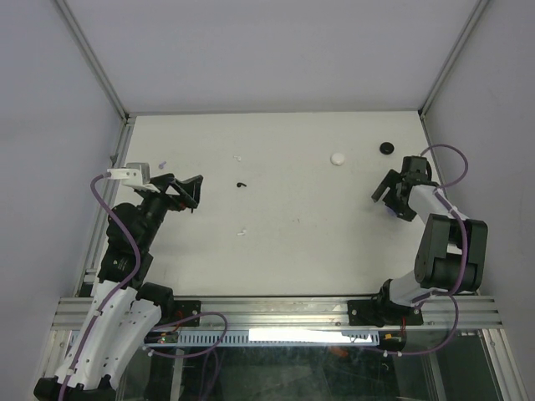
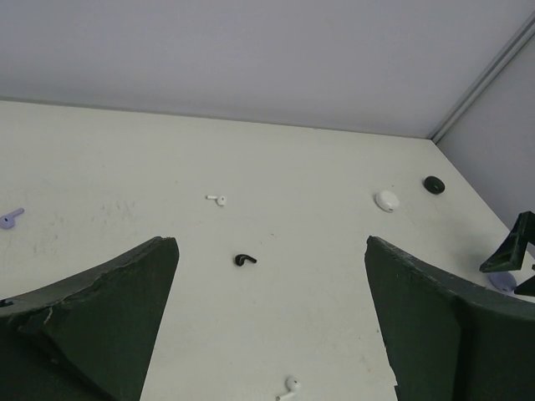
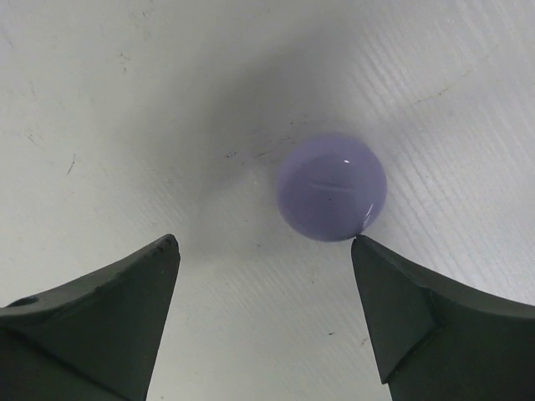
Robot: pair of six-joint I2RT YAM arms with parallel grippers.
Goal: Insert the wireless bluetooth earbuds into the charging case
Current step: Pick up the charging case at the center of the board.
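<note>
Overhead view of a white table (image 1: 292,259), read as a clock face with 12 at the far wall.

The left gripper (image 1: 180,192) hangs at 9 o'clock. Its 2 dark fingers (image 2: 100,326) are spread wide and hold nothing.

The right gripper (image 1: 391,190) is at 3 o'clock, near the table's right edge. Its wrist camera looks straight down on a lilac round case (image 3: 332,188) lying flat on the table. The jaws stand apart, 1 on each side and slightly short of the case. The case sits off centre, toward the right finger (image 3: 435,317), whose tip reaches the case's rim at about 5 o'clock. Whether it touches cannot be told. Nothing is gripped.

4 earbuds lie loose on the table, none in a case:
- A black earbud (image 1: 242,185) is just off centre at 10 o'clock.
- The far white earbud (image 1: 237,157) is at 11 o'clock.
- The near white earbud (image 1: 242,232) is at 8 o'clock.
- A lilac earbud (image 1: 163,164) is at 10 o'clock, just beyond the left gripper near the left edge.

A white round case (image 1: 338,158) sits at 2 o'clock. A black round case (image 1: 387,148) lies farther out on the same line, near the far right corner.
</note>
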